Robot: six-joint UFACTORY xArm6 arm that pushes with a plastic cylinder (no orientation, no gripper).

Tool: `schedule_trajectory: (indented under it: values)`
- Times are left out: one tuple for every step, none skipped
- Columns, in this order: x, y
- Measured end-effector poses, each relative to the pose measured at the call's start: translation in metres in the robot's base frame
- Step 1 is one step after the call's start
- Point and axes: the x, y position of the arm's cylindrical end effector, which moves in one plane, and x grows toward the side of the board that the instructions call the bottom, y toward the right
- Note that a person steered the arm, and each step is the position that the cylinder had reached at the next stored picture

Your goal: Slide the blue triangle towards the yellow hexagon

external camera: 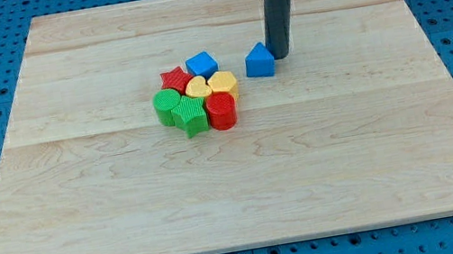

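Camera view shows my tip [279,54] touching the right side of the blue triangle [259,62] on the wooden worktop [376,149]; no claw exists on this rod, so nothing spreads or pinches. Just left lies a tight cluster: yellow hexagon [222,83], yellow heart [198,88], blue cube [200,64], red star [174,80], red cylinder [221,110], and two green blocks [180,110]. Judging by contact, the push is under way; next calls for a short leftward, slightly downward slide.
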Motion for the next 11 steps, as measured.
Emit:
schedule_trajectory:
  values:
    - [0.000,-0.004]
    - [0.000,-0.004]
    - [0.008,-0.004]
    - [0.011,-0.004]
    - [0.011,-0.007]
    - [0.011,-0.015]
    - [0.011,-0.023]
    - [0.011,-0.027]
    - [0.011,-0.030]
    - [0.011,-0.035]
    - [0.011,-0.041]
